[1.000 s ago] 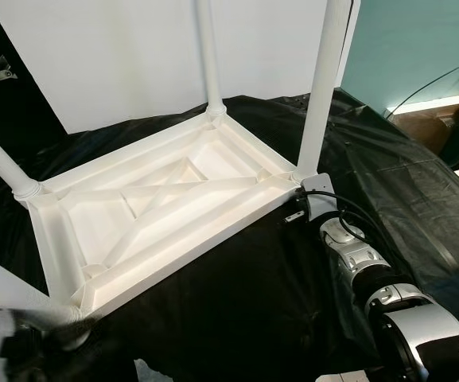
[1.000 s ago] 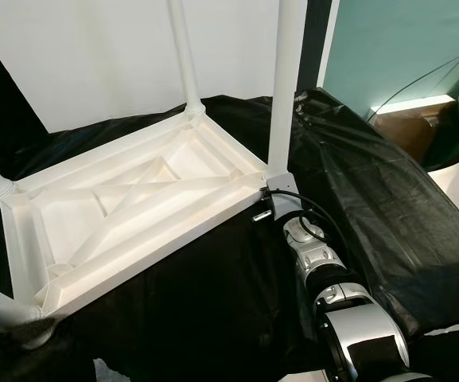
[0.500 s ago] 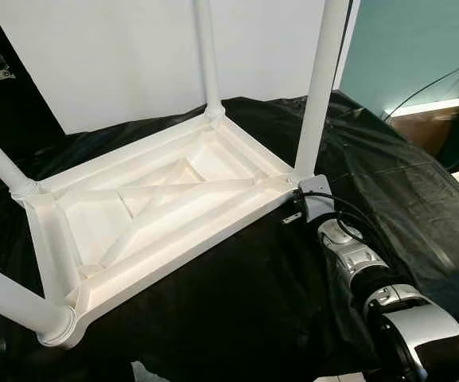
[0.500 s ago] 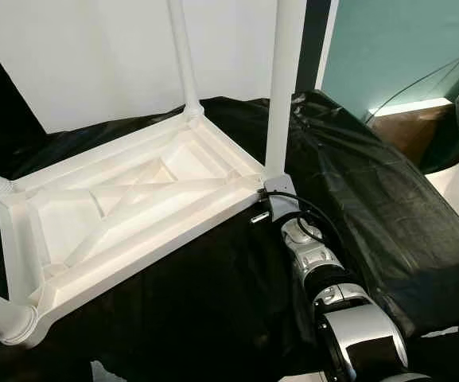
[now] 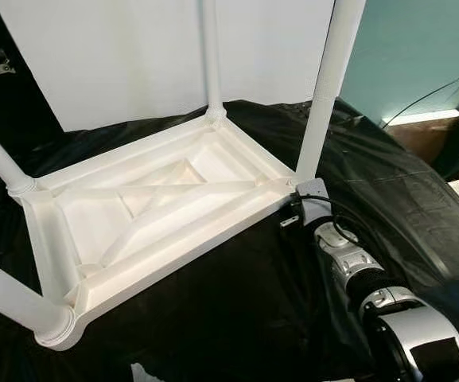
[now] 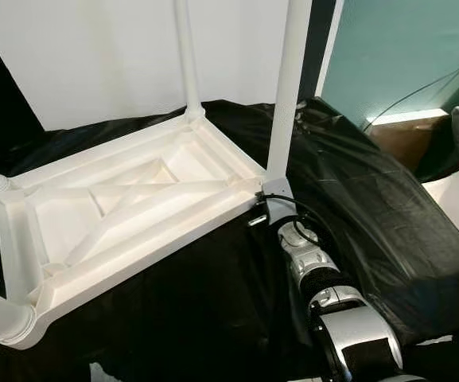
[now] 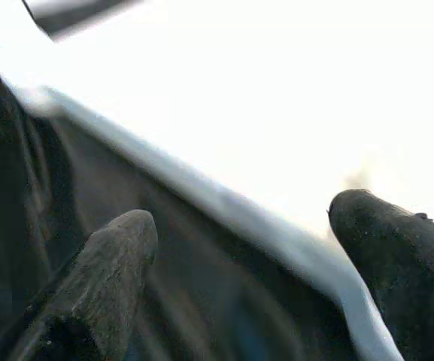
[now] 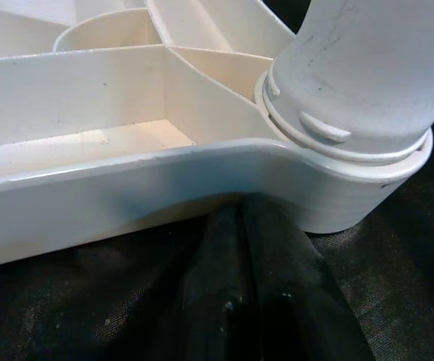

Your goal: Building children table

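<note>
A white plastic children's table (image 5: 157, 207) lies upside down on a black sheet, its legs pointing up. My right gripper (image 5: 292, 215) rests on the sheet against the corner under the right leg (image 5: 328, 87). In the right wrist view its fingers (image 8: 254, 293) are pressed together, shut, with the tips tucked under the rim of that corner socket (image 8: 352, 143). In the left wrist view my left gripper (image 7: 243, 218) is open, its two fingers (image 7: 119, 256) wide apart before a blurred white edge (image 7: 292, 241). The near-left leg (image 5: 10, 298) juts toward me.
The black plastic sheet (image 5: 229, 318) covers the floor and a raised bulk to the right (image 5: 404, 191). A white panel (image 5: 134, 56) stands behind the table and a teal wall (image 5: 420, 48) is at the right. A cable (image 5: 428, 91) runs along the wall.
One second ago my left gripper showed blurred at the near-left leg's base; it has since dropped out of the eye views. The right arm stays at its corner. The camera shifted slightly.
</note>
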`<state>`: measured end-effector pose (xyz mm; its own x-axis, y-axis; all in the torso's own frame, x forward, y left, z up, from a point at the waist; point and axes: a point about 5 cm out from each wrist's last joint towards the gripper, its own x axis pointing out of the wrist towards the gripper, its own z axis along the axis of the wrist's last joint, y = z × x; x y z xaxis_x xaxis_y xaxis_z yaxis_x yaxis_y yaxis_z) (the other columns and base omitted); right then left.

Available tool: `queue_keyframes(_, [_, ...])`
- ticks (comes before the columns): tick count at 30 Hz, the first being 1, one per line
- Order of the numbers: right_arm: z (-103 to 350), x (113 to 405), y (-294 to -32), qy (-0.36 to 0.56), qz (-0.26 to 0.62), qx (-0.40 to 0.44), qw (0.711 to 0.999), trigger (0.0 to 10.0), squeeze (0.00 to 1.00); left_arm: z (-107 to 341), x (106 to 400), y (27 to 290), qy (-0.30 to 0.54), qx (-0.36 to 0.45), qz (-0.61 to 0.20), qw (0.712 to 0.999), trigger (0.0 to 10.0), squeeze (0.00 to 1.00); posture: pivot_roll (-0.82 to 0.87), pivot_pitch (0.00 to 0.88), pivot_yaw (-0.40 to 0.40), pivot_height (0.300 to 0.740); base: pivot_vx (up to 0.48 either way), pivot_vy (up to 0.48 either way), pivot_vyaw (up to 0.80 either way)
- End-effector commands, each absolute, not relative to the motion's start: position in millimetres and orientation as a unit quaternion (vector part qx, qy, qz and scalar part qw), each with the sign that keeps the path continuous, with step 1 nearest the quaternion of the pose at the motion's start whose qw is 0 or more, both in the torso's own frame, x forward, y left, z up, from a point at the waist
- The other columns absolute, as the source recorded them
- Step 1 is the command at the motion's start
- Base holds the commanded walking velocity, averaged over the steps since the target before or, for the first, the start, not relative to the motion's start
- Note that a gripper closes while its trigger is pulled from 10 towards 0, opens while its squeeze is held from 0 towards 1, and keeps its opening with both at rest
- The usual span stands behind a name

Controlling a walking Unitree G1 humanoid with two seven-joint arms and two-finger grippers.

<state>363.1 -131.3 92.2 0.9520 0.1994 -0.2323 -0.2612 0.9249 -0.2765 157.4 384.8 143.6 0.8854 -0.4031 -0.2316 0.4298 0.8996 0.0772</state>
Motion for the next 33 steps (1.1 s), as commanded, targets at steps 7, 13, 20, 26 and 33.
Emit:
queue_keyframes(7, [82.6,358.5,-132.0,0.121,0.122,-0.153,0.973,10.0,0.00,146.8,169.6,372.4,0.058,0.021,-0.221,0.973,10.0,0.00,0.12,0.011,0.030,0.740,0.000,0.000,0.00])
queue_keyframes(13, [80.7,357.3,-136.5,0.124,0.113,-0.151,0.974,10.0,0.00,142.1,183.1,325.4,0.027,-0.073,-0.319,0.944,10.0,0.00,0.10,0.011,0.043,0.740,0.000,0.000,0.00])
queue_keyframes(20, [79.8,357.9,-144.7,0.136,0.106,-0.160,0.972,10.0,0.00,153.8,183.5,251.4,0.040,-0.142,-0.494,0.857,10.0,0.00,0.09,0.007,0.044,0.740,0.000,0.000,0.00])
queue_keyframes(26, [88.4,365.8,-151.8,0.140,0.099,-0.177,0.969,10.0,0.00,161.0,194.9,213.6,0.030,-0.159,-0.567,0.808,10.0,0.00,0.09,0.004,0.048,0.740,0.000,0.000,0.00])
queue_keyframes(33, [100.1,374.2,-158.5,0.136,0.077,-0.180,0.971,10.0,0.00,163.1,216.2,181.6,-0.004,-0.175,-0.589,0.789,10.0,0.00,0.08,0.000,0.057,0.740,0.000,0.000,0.00])
